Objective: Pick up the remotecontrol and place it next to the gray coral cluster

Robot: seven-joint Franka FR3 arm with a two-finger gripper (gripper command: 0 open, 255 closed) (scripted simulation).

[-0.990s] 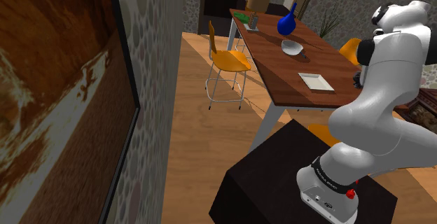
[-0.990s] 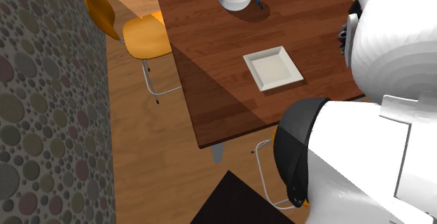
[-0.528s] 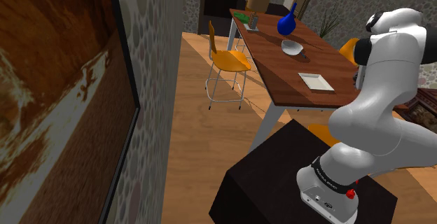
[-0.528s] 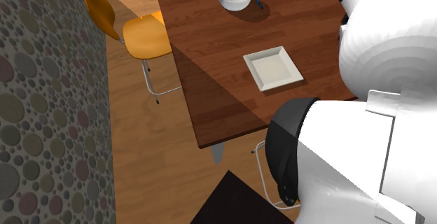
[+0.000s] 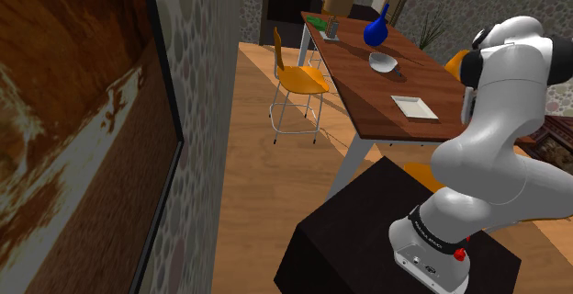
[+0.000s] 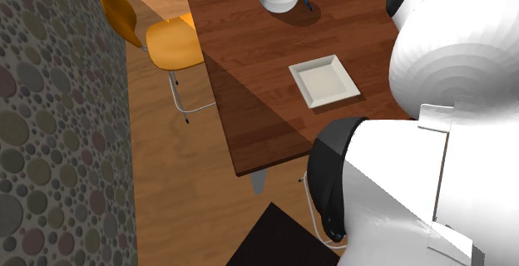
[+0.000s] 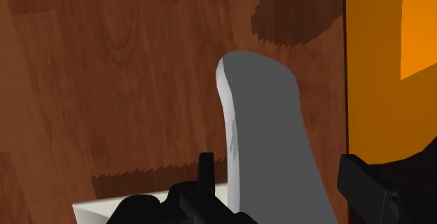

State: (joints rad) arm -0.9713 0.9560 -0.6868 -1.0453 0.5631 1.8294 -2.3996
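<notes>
Brown wood runs the length of the tabletop (image 5: 363,81), which stretches from just beyond the black stand (image 5: 367,237) toward the far end of the room. The white arm (image 5: 496,145) rises from the stand and bends over the tabletop's near right part in the shoulder view. An orange chair (image 5: 298,76) sits at the tabletop's left edge in that view.

On the wood lie a square white plate (image 5: 414,107) near the arm, a pale bowl (image 5: 383,62) farther off, and a blue vase (image 5: 375,30) beyond that. A small grey thing (image 5: 332,30) stands by the vase; whether it is the coral cluster cannot be told.

In the wrist view the remote control (image 7: 266,131), a long grey slab with a pale edge, reaches out from between the black fingers above the wood. The tool (image 7: 276,166) appears clenched on it across its width, gripping near one end.

That end grip is the likely weak point. The long free part could pivot or slide out on a quick swing. If carried low toward the far end, the hanging tip could clip the bowl or tip the vase. Setting it down early would leave it by the plate, well apart from the far things.
</notes>
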